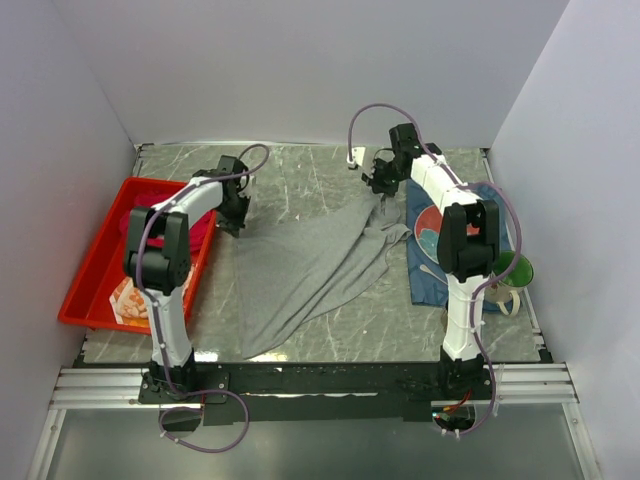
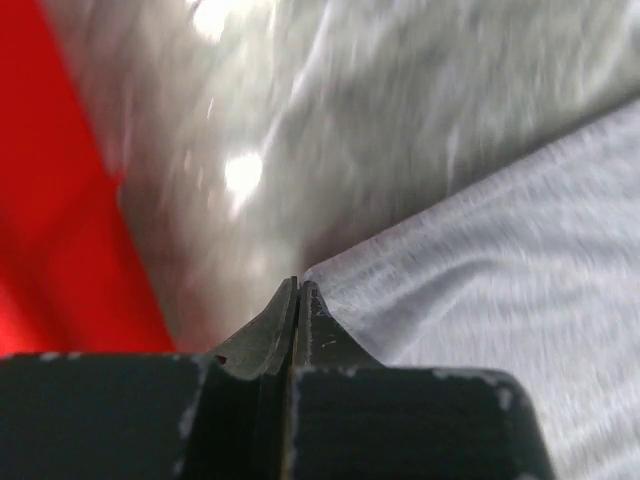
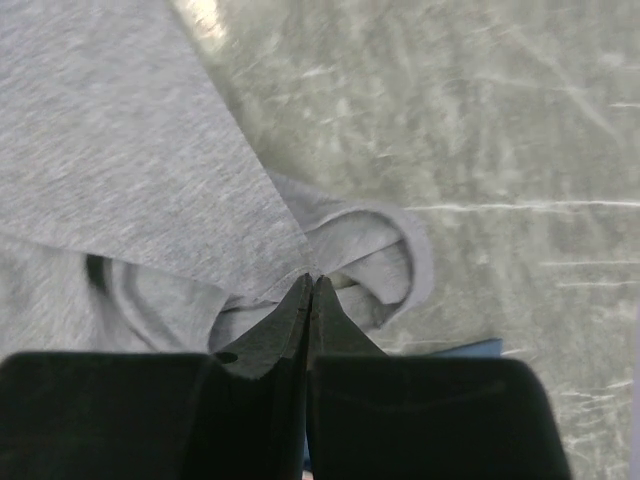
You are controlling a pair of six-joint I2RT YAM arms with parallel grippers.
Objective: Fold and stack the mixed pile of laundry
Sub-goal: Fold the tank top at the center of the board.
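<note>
The long grey garment (image 1: 300, 270) lies spread across the middle of the table. My left gripper (image 1: 238, 218) is at its left corner. In the left wrist view that gripper (image 2: 298, 285) is shut, with the corner of the grey cloth (image 2: 500, 260) meeting its tips. My right gripper (image 1: 381, 182) is at the garment's far right end. It (image 3: 312, 280) is shut on a bunched fold of the grey cloth (image 3: 120, 150). The magenta shirt (image 1: 132, 220) and the orange-and-white patterned cloth (image 1: 128, 298) lie in the red tray (image 1: 90, 270).
The red tray (image 2: 60, 200) stands at the left edge, close beside my left arm. A dark blue placemat (image 1: 425, 270) lies under my right arm, and its edge (image 3: 470, 348) shows by the right jaws. A green cup (image 1: 517, 270) sits at the far right. White walls enclose the table.
</note>
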